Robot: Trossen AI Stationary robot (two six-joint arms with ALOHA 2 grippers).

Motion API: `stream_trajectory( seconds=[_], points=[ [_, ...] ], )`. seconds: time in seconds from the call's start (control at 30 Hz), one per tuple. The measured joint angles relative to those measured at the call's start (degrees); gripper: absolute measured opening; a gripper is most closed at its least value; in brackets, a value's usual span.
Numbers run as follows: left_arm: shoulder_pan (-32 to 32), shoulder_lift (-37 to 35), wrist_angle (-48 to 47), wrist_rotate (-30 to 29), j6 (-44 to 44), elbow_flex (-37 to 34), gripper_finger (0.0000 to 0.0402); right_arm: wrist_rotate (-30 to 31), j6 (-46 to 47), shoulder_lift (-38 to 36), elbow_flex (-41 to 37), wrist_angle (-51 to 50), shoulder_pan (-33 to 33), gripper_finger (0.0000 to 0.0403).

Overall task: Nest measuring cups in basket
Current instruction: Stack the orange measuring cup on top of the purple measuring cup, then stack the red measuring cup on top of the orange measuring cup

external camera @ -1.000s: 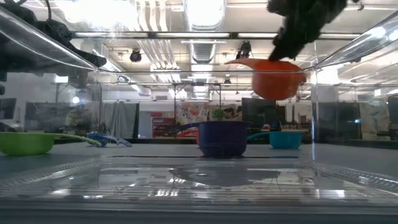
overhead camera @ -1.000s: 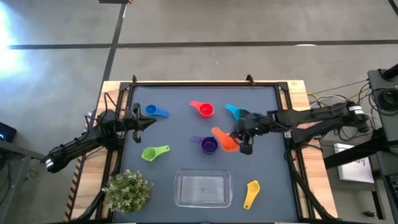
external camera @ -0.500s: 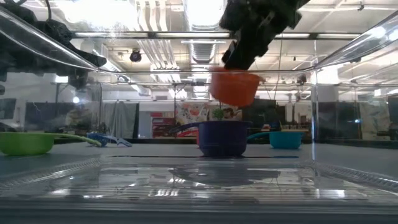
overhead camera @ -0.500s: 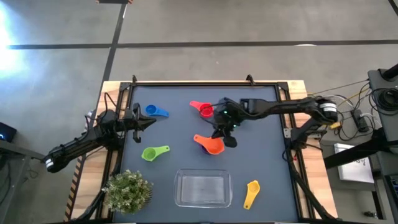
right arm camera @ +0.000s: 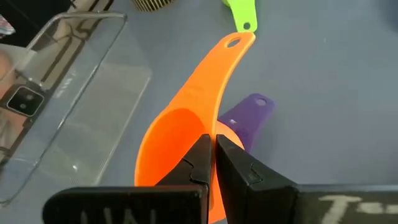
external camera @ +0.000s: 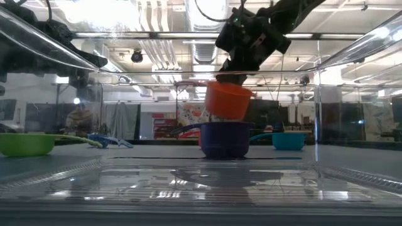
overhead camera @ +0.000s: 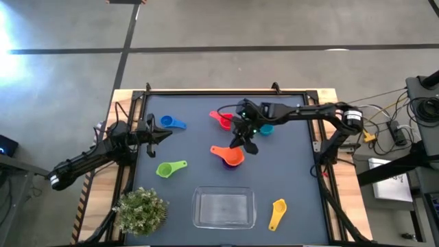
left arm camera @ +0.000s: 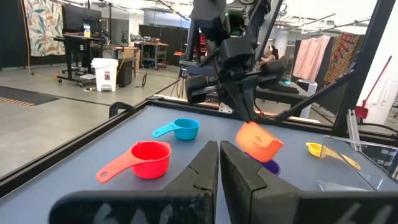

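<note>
My right gripper [overhead camera: 245,144] reaches in from the table's right to mid-table, shut on the orange cup [overhead camera: 232,157]. In the low view the orange cup [external camera: 227,100] hangs tilted right above the purple cup [external camera: 225,139], which stands on its base on the table. From above, the orange cup hides most of the purple one; its purple handle [right arm camera: 250,113] shows in the right wrist view. The blue [overhead camera: 169,123], red-pink [overhead camera: 223,121], teal [overhead camera: 265,128], green [overhead camera: 169,169] and yellow [overhead camera: 276,213] cups lie on the mat. My left gripper [overhead camera: 164,134] waits shut at the left, near the blue cup. The clear basket [overhead camera: 199,208] sits at the near edge. My right gripper pinches the orange cup's bowl rim [right arm camera: 209,129] on the far side, near the handle, one finger inside the bowl and one outside. The fingers slant down from the table's right and far side. The cup is lifted and tilted, its handle [overhead camera: 215,149] pointing toward the table's left. Whether its bottom touches the purple cup, I cannot tell.
A bushy green plant [overhead camera: 140,211] stands at the near left corner beside the basket. A raised frame runs around the table [overhead camera: 206,92]. Open mat lies between the green cup and the purple cup, and to the right of the yellow cup.
My right gripper has carried the orange cup toward the table's left and brought it down from high on the right to just over the purple cup. The cup has turned, so its handle now points left. The gripper stayed shut on it.
</note>
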Motion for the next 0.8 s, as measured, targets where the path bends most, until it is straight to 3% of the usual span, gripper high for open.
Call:
stream_trajectory(
  seconds=[0.47, 0.8],
  points=[
    [0.0, 0.0, 0.1, 0.0, 0.0, 0.0, 0.0000, -0.2, 3.3, 4.2, -0.1, 0.9, -0.4, 0.0012],
    [0.0, 0.0, 0.2, 0.0, 0.0, 0.0, 0.0000, 0.0, 2.3, 2.1, -0.1, 0.8, -0.6, 0.0088]
  ],
)
